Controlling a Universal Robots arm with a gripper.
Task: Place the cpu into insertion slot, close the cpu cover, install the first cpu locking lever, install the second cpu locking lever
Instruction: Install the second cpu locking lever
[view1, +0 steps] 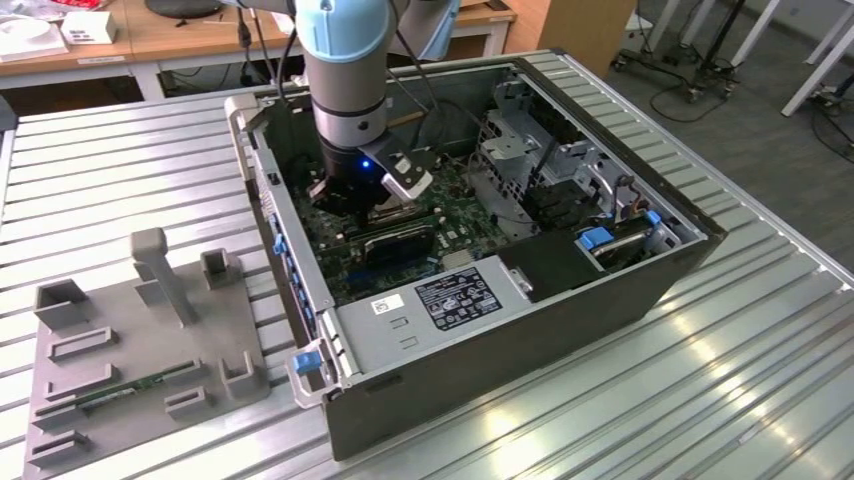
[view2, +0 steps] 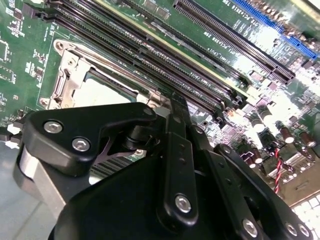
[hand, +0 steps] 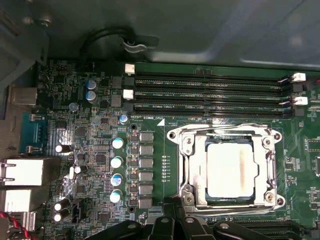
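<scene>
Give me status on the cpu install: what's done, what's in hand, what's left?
Done: the cpu sits in the insertion slot, with the cpu cover down around it. In hand: nothing visibly; the end effector hovers at the socket's edge. Left: I can't tell from these views whether either locking lever is latched.

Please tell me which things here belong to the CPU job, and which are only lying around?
Belong to the job:
cpu
cpu cover
insertion slot
gripper

Lying about:
grey fixture tray
memory slots
power supply
</scene>
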